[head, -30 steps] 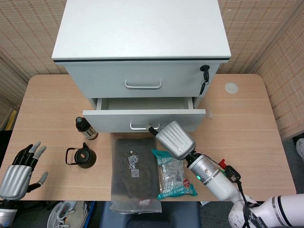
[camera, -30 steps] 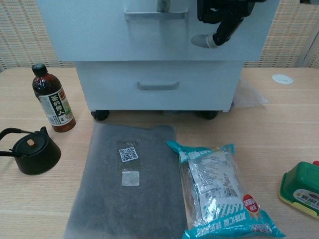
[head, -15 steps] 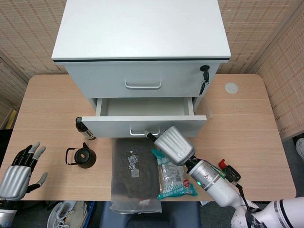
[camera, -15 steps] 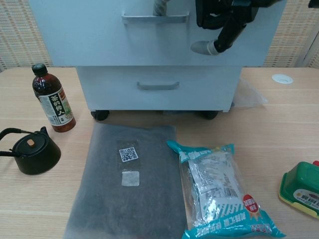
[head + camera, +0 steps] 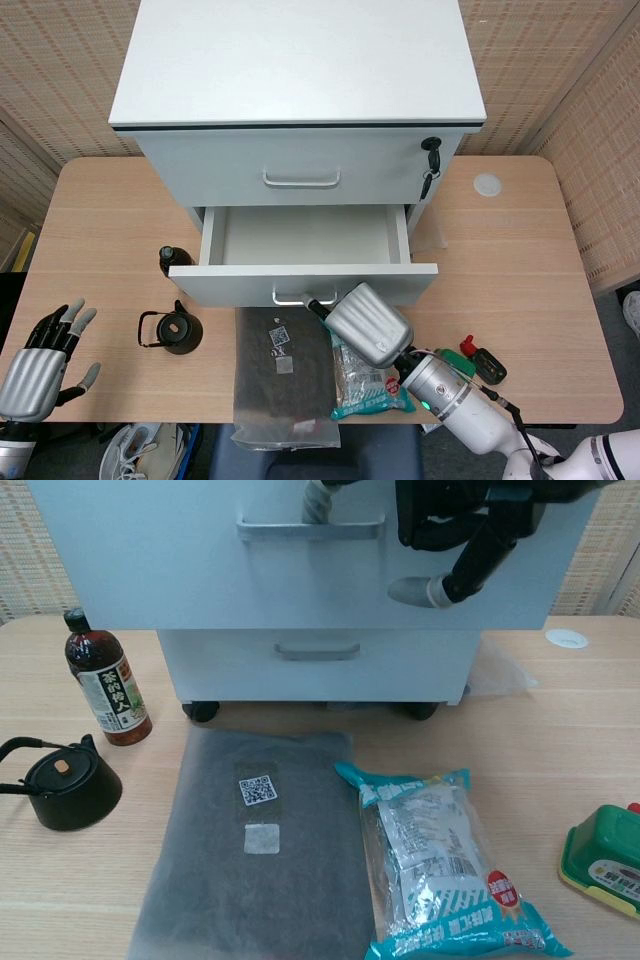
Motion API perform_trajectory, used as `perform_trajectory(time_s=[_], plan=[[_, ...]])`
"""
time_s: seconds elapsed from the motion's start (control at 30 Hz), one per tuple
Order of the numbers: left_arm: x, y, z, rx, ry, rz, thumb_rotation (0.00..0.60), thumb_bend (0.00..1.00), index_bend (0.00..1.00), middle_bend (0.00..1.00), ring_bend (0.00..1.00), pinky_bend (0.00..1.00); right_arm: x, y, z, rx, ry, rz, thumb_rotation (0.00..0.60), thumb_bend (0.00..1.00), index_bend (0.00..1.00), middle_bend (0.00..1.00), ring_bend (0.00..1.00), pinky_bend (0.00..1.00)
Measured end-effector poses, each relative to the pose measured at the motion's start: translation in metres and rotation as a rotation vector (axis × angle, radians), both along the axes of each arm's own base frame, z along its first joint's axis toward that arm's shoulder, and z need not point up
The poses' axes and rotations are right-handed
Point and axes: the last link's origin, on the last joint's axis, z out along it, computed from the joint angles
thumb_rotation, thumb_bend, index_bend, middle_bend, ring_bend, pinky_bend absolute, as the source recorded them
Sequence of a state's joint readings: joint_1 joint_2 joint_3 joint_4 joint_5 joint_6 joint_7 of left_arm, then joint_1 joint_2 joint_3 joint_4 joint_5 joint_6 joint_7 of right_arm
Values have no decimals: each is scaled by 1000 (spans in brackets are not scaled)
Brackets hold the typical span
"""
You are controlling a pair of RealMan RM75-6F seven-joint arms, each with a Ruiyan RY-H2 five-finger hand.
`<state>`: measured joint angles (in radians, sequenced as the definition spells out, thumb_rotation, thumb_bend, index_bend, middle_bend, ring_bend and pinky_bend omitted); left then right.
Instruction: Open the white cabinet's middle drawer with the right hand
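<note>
Middle drawer (image 5: 300,237) pulled well out of the white cabinet (image 5: 298,95), at frame centre in the head view; inside pale and bare, front panel jutting toward the lower edge. In the chest view, drawer front (image 5: 180,570) filling the top of the frame, above the shut bottom drawer (image 5: 315,665). Handle (image 5: 290,298) on the front panel, with a fingertip of the right hand (image 5: 368,322) hooked near its middle; in the chest view one pale finger (image 5: 320,498) curled over the bar (image 5: 310,526) from behind, thumb stuck out to the right in front of the panel. Right hand gripping the handle, then. Top drawer (image 5: 300,170) closed, key (image 5: 431,150) in the lock at its right.

Below the drawer front, grey pouch (image 5: 283,370) flat on the table (image 5: 520,260), with a teal snack bag (image 5: 365,385) just beside it on the right, partly under the right arm. Green box (image 5: 605,860) at the lower right edge of the chest view. Sauce bottle (image 5: 106,680) upright at left, black teapot (image 5: 62,782) just below it. White disc (image 5: 487,184) on the table at upper right.

Left hand (image 5: 40,360) in the lower left corner of the head view, fingers spread, holding nothing.
</note>
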<state>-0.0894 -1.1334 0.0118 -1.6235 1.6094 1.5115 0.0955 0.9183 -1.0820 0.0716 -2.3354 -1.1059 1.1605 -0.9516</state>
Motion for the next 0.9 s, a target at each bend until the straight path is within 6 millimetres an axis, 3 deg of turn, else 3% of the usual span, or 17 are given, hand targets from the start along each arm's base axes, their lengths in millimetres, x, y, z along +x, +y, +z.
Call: perform_trajectory(time_s=[0.63, 0.9], plan=[[2, -1, 1, 2, 1, -5, 600, 325, 91, 2, 31, 112, -6, 24, 5, -3, -18, 90, 600, 351, 180, 933, 985, 863], [2, -2, 3, 7, 1, -5, 600, 325, 91, 2, 31, 112, -9, 33, 16, -32, -89, 116, 600, 348, 222, 870, 932, 863]])
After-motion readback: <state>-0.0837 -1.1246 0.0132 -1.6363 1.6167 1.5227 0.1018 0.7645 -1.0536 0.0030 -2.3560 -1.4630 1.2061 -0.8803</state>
